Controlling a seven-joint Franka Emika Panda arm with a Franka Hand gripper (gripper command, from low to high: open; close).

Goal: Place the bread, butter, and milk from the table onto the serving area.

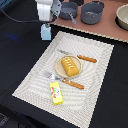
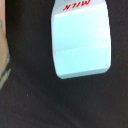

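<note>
the hand (image 1: 45,23) is hanging right over the milk (image 1: 46,33) at the far corner of the scene, on the exterior view's left. it is released, not grasping the carton, though the fingers are hidden behind the white wrist body in the exterior view, and none are showing in the wrist view, where the milk (image 2: 81,42) is filling the frame with dark bench (image 2: 55,105) all around it.

the carton is likely light and thin-walled, stiff enough along its folded edges but giving on the broad flat faces, so a firm squeeze in mid-panel could dent it. its coated surface is looking smooth and may be slippery. the best hold is probably across the body just under the gabled top, with the pads on two opposite flat sides, keeping it upright.

it is looking pale blue and white, with red "milk" lettering on one face and a faint crease across the panel. it is standing on the dark bench (image 1: 20,55) just off the far corner of the serving area (image 1: 95,85), not yet on it.

further out, the bread (image 1: 70,66) is sitting on the round plate (image 1: 59,69) in the middle of the mat, and the butter (image 1: 56,93) is lying on the striped weave near the front edge.
</note>
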